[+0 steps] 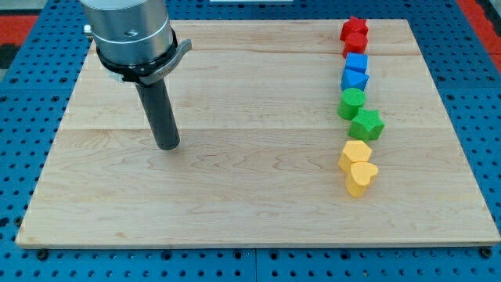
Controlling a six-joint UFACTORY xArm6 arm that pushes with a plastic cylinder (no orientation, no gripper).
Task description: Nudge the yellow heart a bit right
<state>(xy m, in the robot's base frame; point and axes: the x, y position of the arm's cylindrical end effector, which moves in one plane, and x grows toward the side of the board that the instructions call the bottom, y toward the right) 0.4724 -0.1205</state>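
Yellow heart (361, 178) sits near the board's (235, 211) right edge; my tip (167, 146), touching nothing, stands far left.

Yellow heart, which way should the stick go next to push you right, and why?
Probably my tip should slide toward the view's right, stopping just left of the yellow heart. It is far off to the heart's left now, touching no block, with only bare board between.

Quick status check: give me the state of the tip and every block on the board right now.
My tip: on the board's left, far from all blocks.
Yellow heart: bottom of the right-hand column, touching the yellow block above.
Green star: against the green block.
Blue blocks: paired.
Red blocks: paired, topmost.
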